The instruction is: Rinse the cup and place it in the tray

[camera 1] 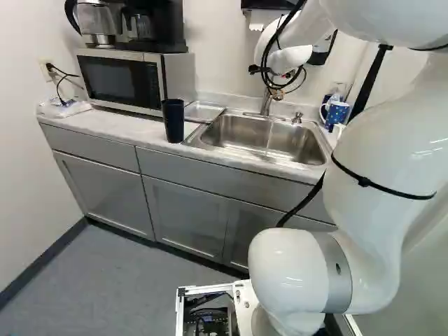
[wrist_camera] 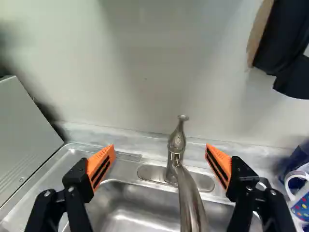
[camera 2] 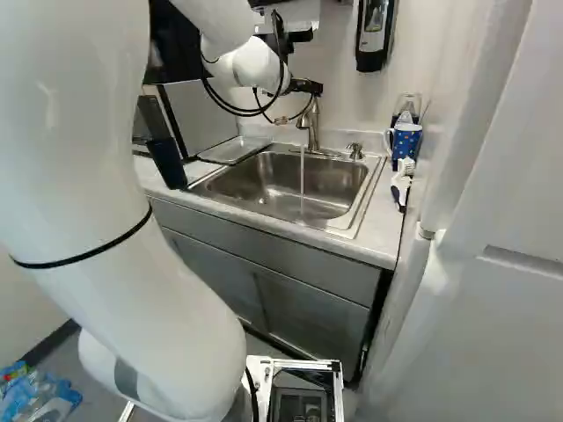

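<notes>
Worktop (camera 1: 115, 126) along the wall, sink (camera 2: 255, 180) set in, microwave (camera 1: 119, 80) left of it. We mark the task's dark cup (camera 1: 173, 120) upright by the front edge, between microwave and sink, tray (camera 1: 204, 112) just behind, by the sink's back left corner. Water running from faucet (wrist_camera: 176, 145). Our gripper (camera 1: 278, 80) is over the sink's back edge, jaws wide apart, faucet ahead. Blue mug (camera 2: 405, 141) near the worktop's right edge.
</notes>
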Available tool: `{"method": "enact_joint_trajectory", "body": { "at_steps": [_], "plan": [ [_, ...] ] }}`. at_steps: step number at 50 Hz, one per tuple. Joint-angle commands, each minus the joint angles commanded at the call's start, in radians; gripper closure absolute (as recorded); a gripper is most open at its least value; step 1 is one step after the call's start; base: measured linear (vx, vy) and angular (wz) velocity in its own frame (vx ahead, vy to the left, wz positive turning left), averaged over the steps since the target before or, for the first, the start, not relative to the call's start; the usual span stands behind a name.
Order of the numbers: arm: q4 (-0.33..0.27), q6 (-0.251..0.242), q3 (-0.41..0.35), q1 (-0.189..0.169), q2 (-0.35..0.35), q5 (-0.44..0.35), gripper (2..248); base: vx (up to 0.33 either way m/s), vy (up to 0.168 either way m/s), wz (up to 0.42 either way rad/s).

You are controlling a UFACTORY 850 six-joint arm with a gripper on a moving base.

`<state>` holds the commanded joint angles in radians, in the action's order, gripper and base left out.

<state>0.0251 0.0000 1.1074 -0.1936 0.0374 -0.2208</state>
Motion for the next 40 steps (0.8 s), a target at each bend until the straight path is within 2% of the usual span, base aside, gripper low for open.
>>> {"method": "enact_joint_trajectory", "body": {
  "at_steps": [19, 40],
  "plan": [
    [0.0, 0.0, -0.089, -0.032, -0.089, 0.042, 3, 0.0, 0.0, 0.0],
    [0.0, 0.0, -0.18, -0.055, -0.185, 0.167, 3, 0.0, 0.0, 0.0]
  ]
}}
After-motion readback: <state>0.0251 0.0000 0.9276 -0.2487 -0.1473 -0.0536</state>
